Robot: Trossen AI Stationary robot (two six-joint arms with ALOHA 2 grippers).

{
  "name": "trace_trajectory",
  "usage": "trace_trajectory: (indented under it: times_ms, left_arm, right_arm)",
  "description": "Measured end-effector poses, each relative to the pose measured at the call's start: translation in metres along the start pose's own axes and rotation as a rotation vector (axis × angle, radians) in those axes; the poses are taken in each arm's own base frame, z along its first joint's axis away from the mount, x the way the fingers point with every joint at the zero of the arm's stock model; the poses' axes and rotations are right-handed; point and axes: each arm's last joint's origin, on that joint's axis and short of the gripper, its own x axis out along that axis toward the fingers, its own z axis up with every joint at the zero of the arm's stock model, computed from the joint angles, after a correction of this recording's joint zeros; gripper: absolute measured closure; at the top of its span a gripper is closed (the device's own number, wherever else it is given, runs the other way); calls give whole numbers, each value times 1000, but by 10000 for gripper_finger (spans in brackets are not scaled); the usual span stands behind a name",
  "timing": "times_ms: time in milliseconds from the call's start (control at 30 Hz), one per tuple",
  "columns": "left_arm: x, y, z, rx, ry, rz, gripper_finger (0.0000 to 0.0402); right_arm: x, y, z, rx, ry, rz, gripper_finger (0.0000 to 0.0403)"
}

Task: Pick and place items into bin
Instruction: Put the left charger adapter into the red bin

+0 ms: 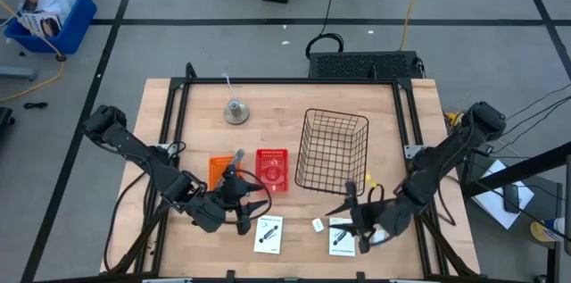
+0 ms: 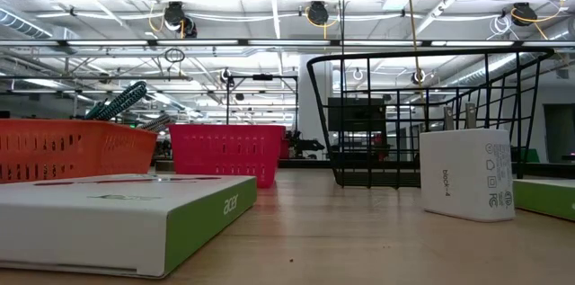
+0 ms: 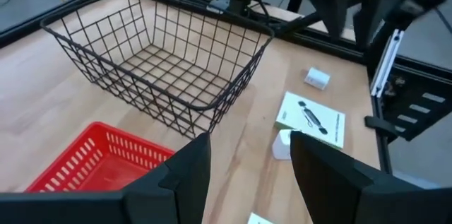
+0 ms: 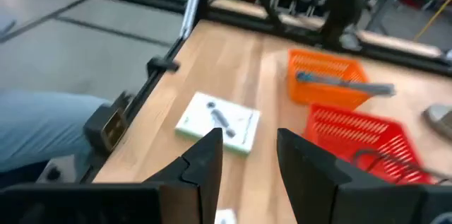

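Observation:
Both grippers hover open over the table's near half and touch nothing. My left gripper (image 1: 254, 204) (image 3: 248, 139) is beside the red basket (image 1: 272, 169), above one white card (image 1: 268, 234). My right gripper (image 1: 346, 207) (image 4: 248, 136) is near the wire bin (image 1: 332, 149), above the other card (image 1: 342, 234) (image 3: 311, 118). A tiny white block (image 1: 318, 224) (image 3: 282, 145) lies flat between the cards; a second block (image 3: 318, 78) lies farther right. A grey tool (image 4: 346, 83) rests across the orange basket (image 1: 223, 171), and a teal handle (image 2: 121, 101) sticks up out of it.
The round grey bell-like object (image 1: 236, 112) stands on the far part of the table, left of the wire bin. A black frame (image 1: 178, 95) runs around the wooden top. Bare wood lies between the bell and the small baskets.

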Motion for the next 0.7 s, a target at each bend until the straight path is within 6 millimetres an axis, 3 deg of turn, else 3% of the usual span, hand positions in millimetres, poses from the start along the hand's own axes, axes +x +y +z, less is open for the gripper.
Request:
trace_trajectory:
  times_ms: [500,700]
  left_arm:
    - [0,1,1,24,-11,13,204]
    - [0,1,0,27,-9,15,204]
  right_arm:
    - [34,21,-27,9,61,-4,275]
    - [47,24,-42,60,88,-113,275]
